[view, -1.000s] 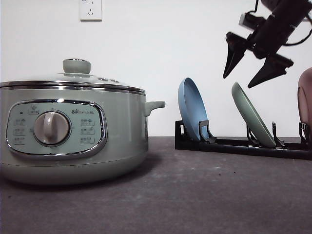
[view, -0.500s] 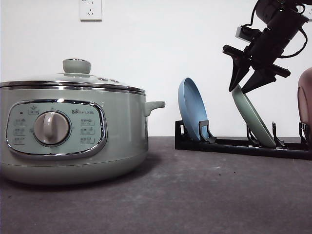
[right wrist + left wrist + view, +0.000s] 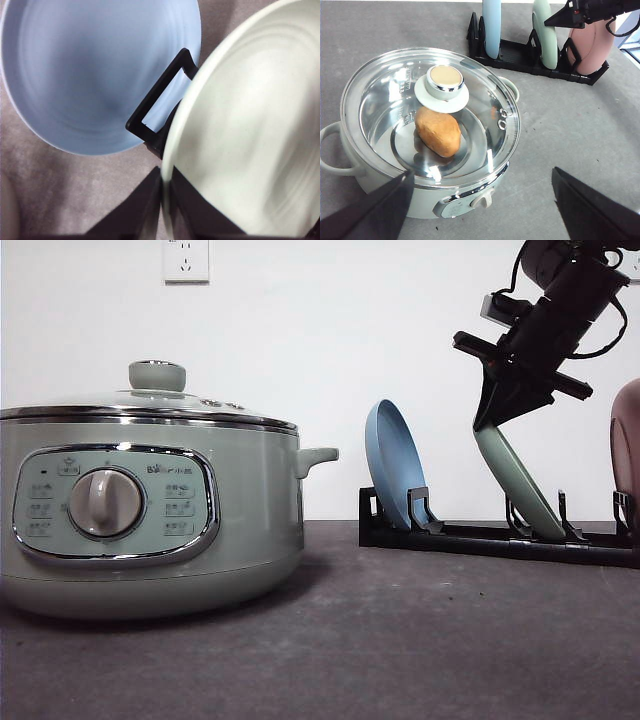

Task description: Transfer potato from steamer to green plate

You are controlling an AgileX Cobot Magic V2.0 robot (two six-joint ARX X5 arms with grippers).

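Grey table (image 3: 420,640) — blue plate (image 3: 392,475) beside green plate (image 3: 515,485)

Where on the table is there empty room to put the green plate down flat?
The widest bare patch of the dark grey tabletop lies in front of the black dish rack, right of the round sage-green steamer pot. The rack is crowded: an upright blue plate, the pale green plate and a pink dish.

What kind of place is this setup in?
Probably a lab bench staged as a kitchen counter, not a real kitchen. A steamer with a potato under its glass lid sits on a bare grey table, beside a black rack of plates, against a plain white wall with two sockets.
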